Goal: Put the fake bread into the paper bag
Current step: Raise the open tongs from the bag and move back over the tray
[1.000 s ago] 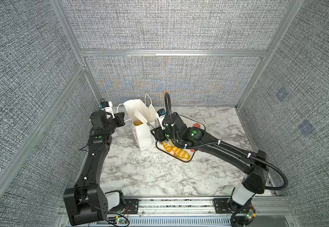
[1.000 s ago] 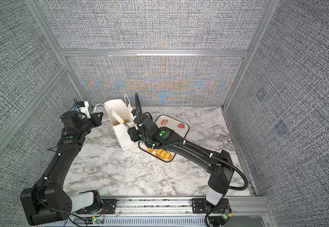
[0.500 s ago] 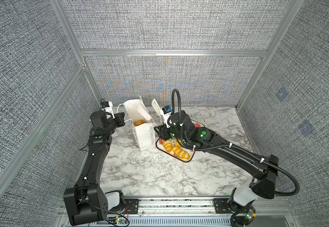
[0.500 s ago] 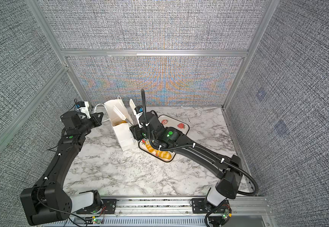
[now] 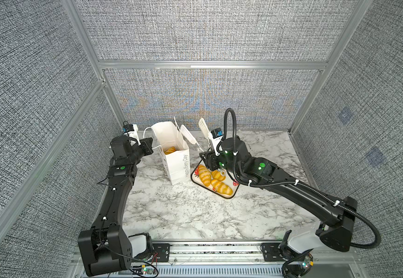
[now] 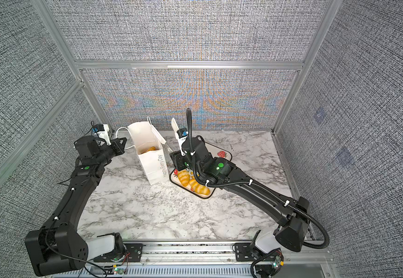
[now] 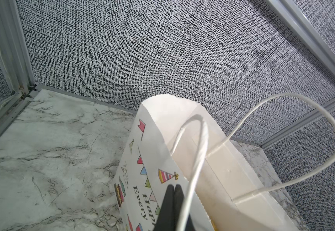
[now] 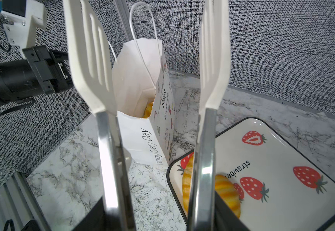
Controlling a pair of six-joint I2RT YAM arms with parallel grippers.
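The white paper bag (image 5: 177, 166) (image 6: 153, 166) stands upright and open, with a golden roll of fake bread (image 5: 170, 150) (image 8: 148, 112) inside. My left gripper (image 5: 151, 144) (image 7: 174, 188) is shut on its cord handle (image 7: 194, 172), behind the bag's left side. Three more striped loaves (image 5: 204, 174) (image 6: 183, 178) lie on the strawberry tray (image 5: 229, 197) (image 8: 282, 160). My right gripper (image 5: 205, 156) (image 8: 158, 216), fingers wide apart, holds white-tipped metal tongs (image 5: 187, 134) (image 8: 90, 60). The tongs point up beside the bag, spread apart, with nothing between their tips.
The tray sits right of the bag on the marble table (image 5: 183, 216). Grey fabric walls with aluminium posts (image 5: 109, 96) close in the back and sides, and a rail runs along the front edge. The right arm's black cable (image 5: 229, 125) loops above the tray.
The right gripper and its tongs have drawn back from the bag's mouth to the right and now stand over the tray's near end. The left arm and bag have stayed put.
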